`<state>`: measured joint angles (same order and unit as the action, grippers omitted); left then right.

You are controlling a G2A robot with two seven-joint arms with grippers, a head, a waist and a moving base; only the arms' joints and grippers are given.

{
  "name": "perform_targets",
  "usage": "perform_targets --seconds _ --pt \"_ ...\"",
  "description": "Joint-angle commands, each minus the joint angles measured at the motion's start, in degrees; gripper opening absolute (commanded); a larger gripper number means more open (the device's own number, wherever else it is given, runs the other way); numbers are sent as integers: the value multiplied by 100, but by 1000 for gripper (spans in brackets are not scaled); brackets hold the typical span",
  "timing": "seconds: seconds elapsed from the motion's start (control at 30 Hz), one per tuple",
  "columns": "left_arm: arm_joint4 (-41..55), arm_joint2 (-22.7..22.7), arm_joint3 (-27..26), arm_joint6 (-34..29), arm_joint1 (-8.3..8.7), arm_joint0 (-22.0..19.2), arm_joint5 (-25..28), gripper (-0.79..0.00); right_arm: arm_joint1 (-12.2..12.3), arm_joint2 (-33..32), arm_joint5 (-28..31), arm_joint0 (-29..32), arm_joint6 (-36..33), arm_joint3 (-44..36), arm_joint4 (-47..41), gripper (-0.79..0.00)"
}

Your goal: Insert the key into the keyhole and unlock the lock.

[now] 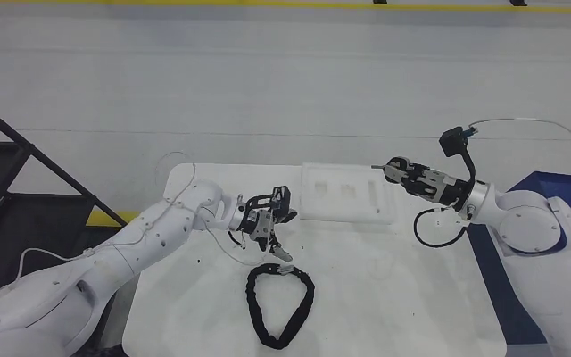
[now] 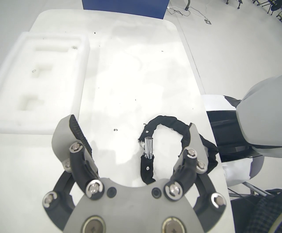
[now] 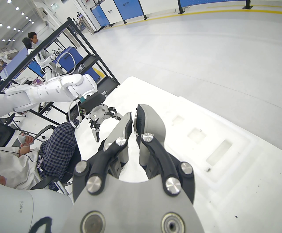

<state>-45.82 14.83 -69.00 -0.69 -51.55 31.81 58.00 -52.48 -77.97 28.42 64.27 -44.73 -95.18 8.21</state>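
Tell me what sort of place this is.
Probably a robot lab or test hall: a wide grey floor with a yellow line, blue partitions, and a white table standing in the open.

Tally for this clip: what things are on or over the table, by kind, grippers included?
Chain lock: 1
Foam tray: 1
Key, seemingly the thin tip jutting from the right gripper: 1
Grippers: 2 (left gripper open, right gripper shut)
Total: 5
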Motion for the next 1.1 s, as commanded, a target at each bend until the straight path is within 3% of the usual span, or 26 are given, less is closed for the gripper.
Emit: perform_targets --seconds 0.0,0.17,0.33,0.77,1.07 --pt "-673 15 145 961 71 159 0 0 0 0 0 0 0 0 0 -785" --pt "-2216 -155 270 2577 152 363 0 0 0 0 0 0 0 0 0 -785" --pt "-3210 -509 452 3343 54 390 0 0 0 0 0 0 0 0 0 -785" --pt "-3954 -509 1286 3637 -516 453 0 0 0 0 0 0 0 0 0 -785" --pt "-3954 -509 1286 3637 -516 453 0 0 0 0 0 0 0 0 0 -785"
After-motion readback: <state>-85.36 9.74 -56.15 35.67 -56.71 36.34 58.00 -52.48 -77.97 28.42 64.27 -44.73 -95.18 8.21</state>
